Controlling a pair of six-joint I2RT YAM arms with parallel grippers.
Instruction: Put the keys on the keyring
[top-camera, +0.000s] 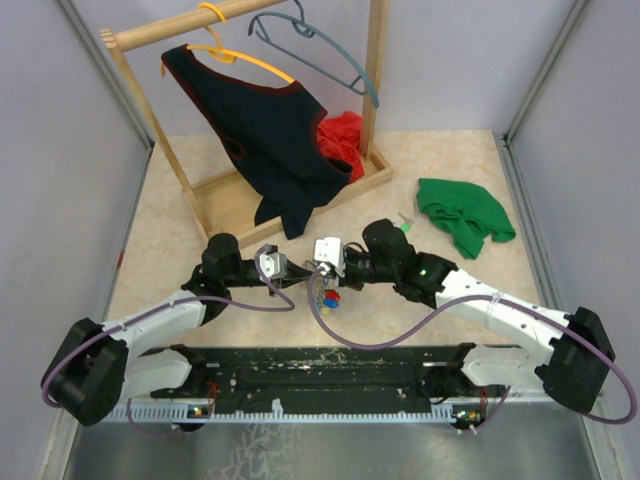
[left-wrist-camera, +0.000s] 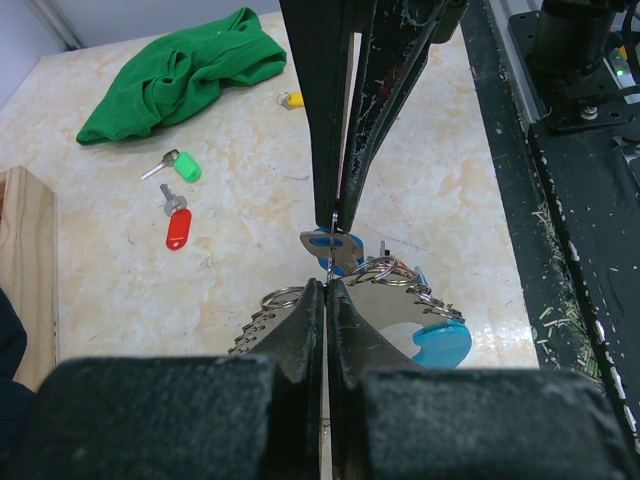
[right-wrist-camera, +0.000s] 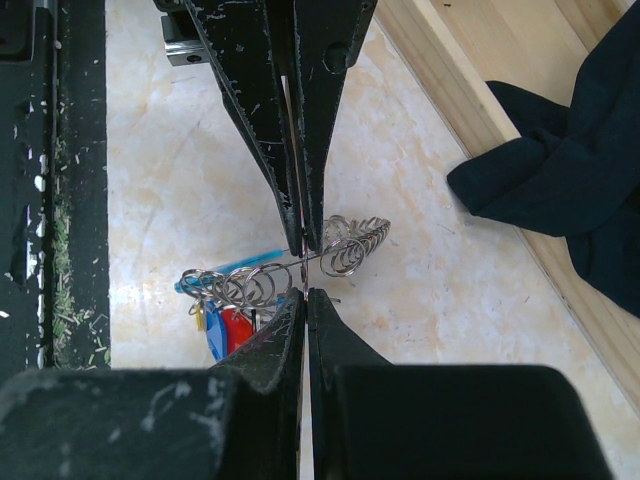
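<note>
The keyring (left-wrist-camera: 400, 275) is a coil of silver wire loops on a light-blue band (left-wrist-camera: 440, 342), held above the table between both grippers. My left gripper (left-wrist-camera: 327, 285) is shut on a thin wire of it. My right gripper (right-wrist-camera: 305, 292) faces it tip to tip and is shut on the same wire. A blue key (left-wrist-camera: 335, 248) and a red key (right-wrist-camera: 237, 328) dangle from the keyring (right-wrist-camera: 262, 282). Loose on the table lie a green key (left-wrist-camera: 183, 165), a red key (left-wrist-camera: 178, 226) and a yellow key (left-wrist-camera: 291, 99). In the top view the grippers (top-camera: 296, 268) (top-camera: 312, 270) meet at the centre.
A green cloth (top-camera: 463, 215) lies at the right. A wooden clothes rack (top-camera: 375, 90) stands at the back with a dark top (top-camera: 265, 130), hangers and a red cloth (top-camera: 342, 140). Its wooden base (right-wrist-camera: 470, 110) lies close by. The black base rail (top-camera: 320, 365) runs along the near edge.
</note>
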